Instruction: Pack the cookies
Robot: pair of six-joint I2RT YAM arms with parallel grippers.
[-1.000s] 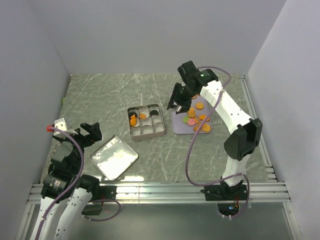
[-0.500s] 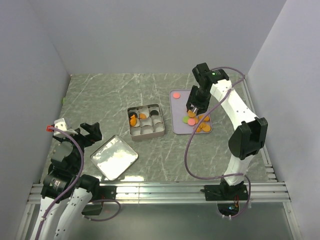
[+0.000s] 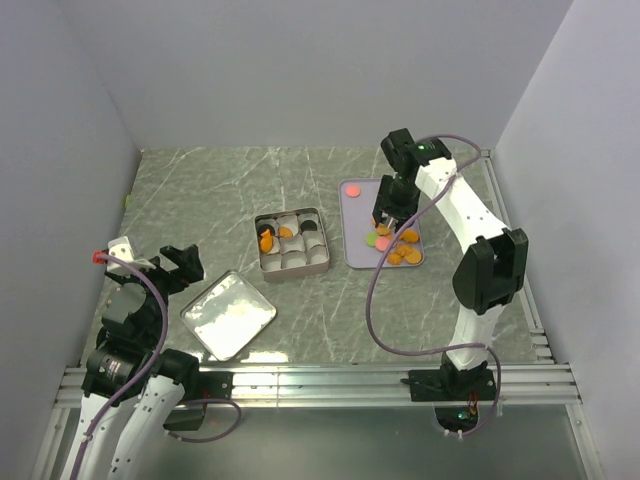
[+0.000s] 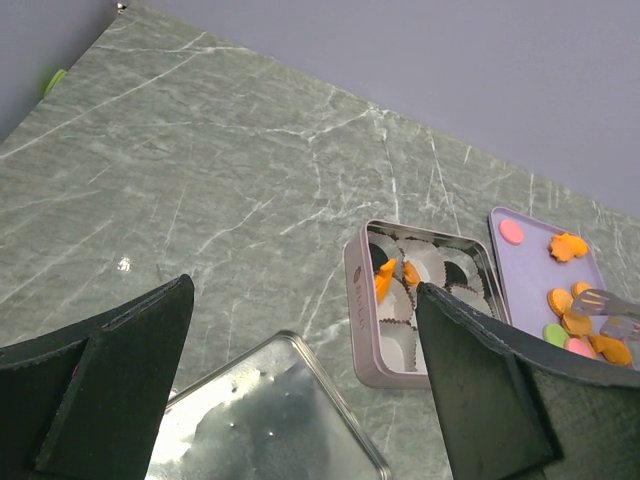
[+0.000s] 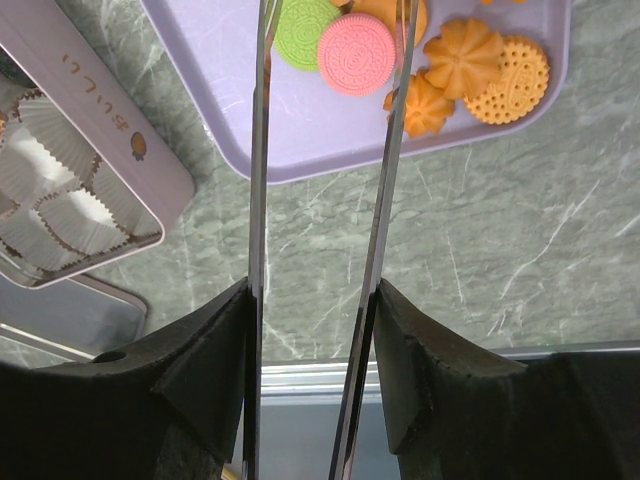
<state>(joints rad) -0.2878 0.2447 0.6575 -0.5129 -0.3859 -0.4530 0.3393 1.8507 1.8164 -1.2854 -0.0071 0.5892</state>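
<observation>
Grey marble tabletop: the right gripper [image 3: 388,222], clenched on long metal tongs [image 5: 325,200], hangs over cookies [image 3: 398,245] on the lavender tray [image 3: 352,250], apparently choosing one. At nine o'clock waits the partly filled tin [image 3: 292,242]. Left gripper [image 4: 300,390] idles, spread wide.

You can't see the tong tips [image 5: 330,20] past the right wrist view's top edge; the green cookie [image 5: 305,30] is cropped there too.
</observation>
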